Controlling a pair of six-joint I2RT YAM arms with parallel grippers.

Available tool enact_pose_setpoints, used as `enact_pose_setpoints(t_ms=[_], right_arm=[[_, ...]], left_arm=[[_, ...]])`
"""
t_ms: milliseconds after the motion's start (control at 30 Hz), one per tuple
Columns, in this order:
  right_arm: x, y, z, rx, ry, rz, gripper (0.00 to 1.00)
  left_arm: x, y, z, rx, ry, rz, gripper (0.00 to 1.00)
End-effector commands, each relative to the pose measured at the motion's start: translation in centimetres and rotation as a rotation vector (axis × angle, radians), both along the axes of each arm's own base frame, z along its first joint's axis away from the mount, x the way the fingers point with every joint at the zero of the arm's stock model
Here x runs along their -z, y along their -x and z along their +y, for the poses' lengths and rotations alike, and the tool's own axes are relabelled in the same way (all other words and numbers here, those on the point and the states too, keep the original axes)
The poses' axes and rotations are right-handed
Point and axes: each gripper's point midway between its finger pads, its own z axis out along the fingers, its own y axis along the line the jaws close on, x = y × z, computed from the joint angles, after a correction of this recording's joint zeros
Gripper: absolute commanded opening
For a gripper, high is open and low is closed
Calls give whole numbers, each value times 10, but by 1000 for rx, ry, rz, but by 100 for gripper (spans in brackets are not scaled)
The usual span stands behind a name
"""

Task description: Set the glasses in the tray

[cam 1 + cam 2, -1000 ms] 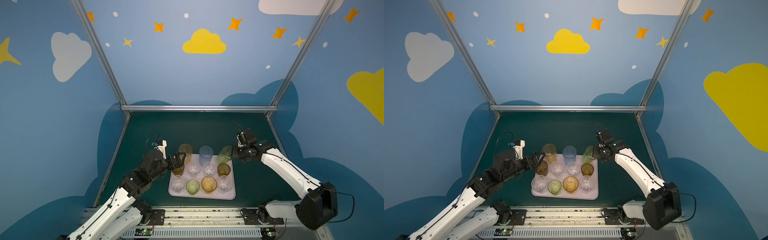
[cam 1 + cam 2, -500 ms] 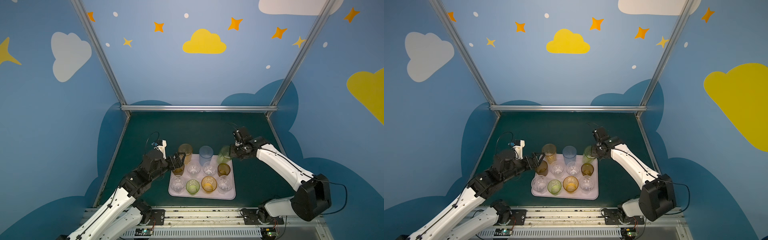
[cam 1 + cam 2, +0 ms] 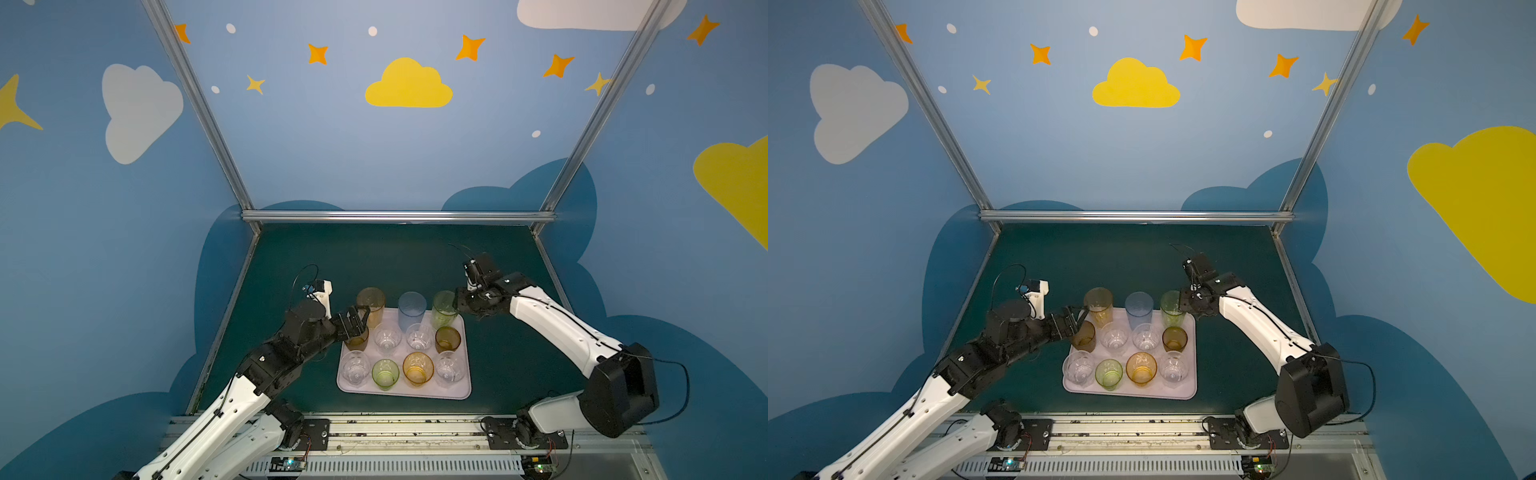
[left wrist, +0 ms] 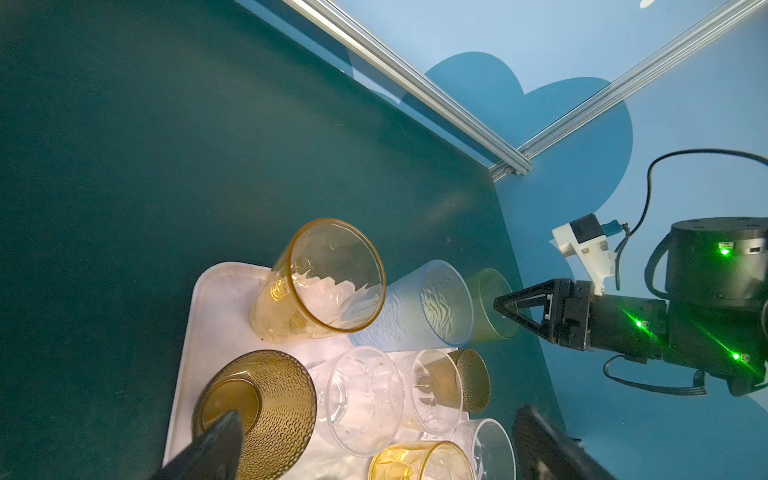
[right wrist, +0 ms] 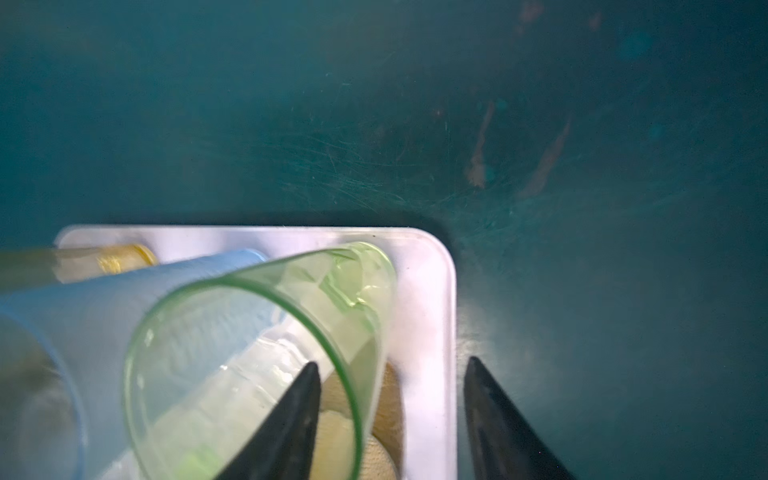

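Now the right gripper (image 5: 390,361), jaws parted wide, straddles the rim of the tall translucent green tumbler (image 5: 249,340).

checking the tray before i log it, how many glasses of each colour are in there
clear glasses: 4
brown glasses: 2
green glasses: 2
amber glass: 1
yellow glass: 1
pale blue glass: 1
total: 11, all in the tray
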Motion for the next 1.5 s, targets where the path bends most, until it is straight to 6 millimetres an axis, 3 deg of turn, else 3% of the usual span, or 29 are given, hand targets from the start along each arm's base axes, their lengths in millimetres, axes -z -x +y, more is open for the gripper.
enact_pose_setpoints(t_ms=[0, 233, 400, 567, 700, 767, 900, 1000, 1067, 1233, 1367, 1467], right_arm=[[-26, -6, 1, 8, -24, -73, 59], [-51, -9, -11, 53, -1, -128, 83], [-80, -14, -42, 141, 66, -287, 86], [-103, -25, -84, 237, 130, -502, 86], [-109, -36, -117, 288, 147, -645, 86], [-109, -42, -129, 291, 182, -724, 86], [-92, -57, -150, 263, 267, -810, 86], [-53, -62, -184, 382, 339, -772, 86], [-36, -62, -196, 426, 317, -759, 86], [-8, -59, -206, 444, 305, -747, 86], [14, -59, -214, 475, 284, -743, 86], [25, -62, -223, 510, 262, -721, 86]], left_arm=[[-5, -3, 6, -16, -33, -29, 100], [-8, -13, 21, -71, -142, -71, 100], [2, -34, 79, -342, -424, -85, 100], [17, -70, 108, -514, -416, -143, 100], [33, -89, 163, -746, -524, -119, 100], [40, -96, 179, -789, -552, -143, 100], [49, -90, 206, -845, -599, -145, 100], [49, -80, 218, -878, -634, -154, 100], [52, -74, 222, -884, -656, -175, 100], [73, -70, 232, -902, -638, -237, 100], [92, -77, 238, -872, -589, -227, 100], [99, -87, 232, -813, -567, -273, 100]])
